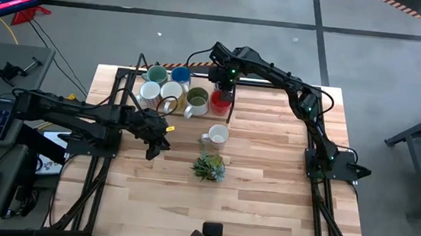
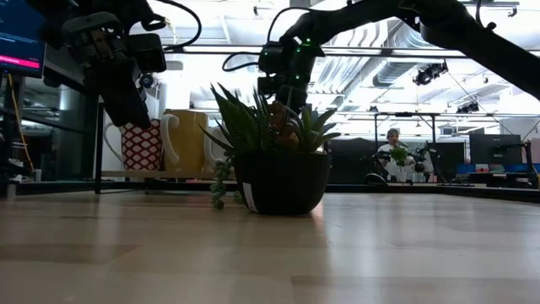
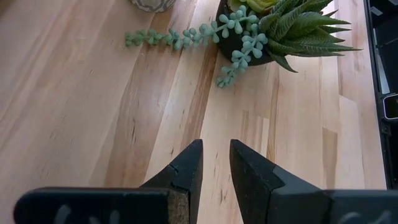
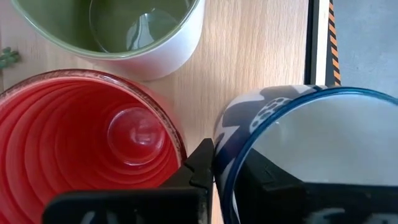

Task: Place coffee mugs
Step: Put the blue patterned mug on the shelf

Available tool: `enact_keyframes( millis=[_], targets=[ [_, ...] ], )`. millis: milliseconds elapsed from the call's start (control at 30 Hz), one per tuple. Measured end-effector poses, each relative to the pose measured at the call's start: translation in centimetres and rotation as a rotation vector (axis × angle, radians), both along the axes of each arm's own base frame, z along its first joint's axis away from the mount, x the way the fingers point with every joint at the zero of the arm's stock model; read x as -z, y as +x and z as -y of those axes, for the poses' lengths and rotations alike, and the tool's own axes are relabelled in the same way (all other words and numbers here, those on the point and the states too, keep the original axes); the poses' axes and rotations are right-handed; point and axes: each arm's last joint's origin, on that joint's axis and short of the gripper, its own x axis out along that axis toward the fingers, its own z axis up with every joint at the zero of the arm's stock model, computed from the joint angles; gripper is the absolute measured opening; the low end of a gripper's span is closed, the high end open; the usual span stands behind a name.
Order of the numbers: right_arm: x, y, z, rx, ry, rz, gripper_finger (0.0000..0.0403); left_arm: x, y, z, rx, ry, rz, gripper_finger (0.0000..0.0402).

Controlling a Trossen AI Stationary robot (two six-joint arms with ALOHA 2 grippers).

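Right gripper (image 4: 212, 171): fingers pinch blue mug's (image 4: 311, 149) rim, red mug (image 4: 87, 143) touching alongside.
Left gripper (image 3: 216, 163): narrow gap, empty, over bare table (image 3: 81, 112).
Obstacle: plant (image 3: 273, 28) near.

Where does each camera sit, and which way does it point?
High: above the table, facing straight down; both arms show.
Low: at tabletop height, facing level across; plant in front, arms overhead.
Left wrist: on left arm, looking down at plant; left gripper open.
Right wrist: on right arm, looking down; right gripper clamps blue-rimmed mug.
Shared: plant, in the first three.
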Motion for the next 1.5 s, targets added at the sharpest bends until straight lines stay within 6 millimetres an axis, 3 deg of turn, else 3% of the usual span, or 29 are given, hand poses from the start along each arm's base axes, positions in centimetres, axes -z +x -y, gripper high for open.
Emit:
enact_keyframes(
  millis=[333,1500],
  targets=[
    [-0.04,0.02,0.03,0.005,-0.012,-0.002,0.0076,0.01,0.0,0.0,0.0,0.0,0.0,0.0071],
    [-0.07,0.09,0.12,0.059,-0.017,0.004,0.0079,0.01,0.0,0.0,0.001,0.001,0.0,0.0071]
  ],
)
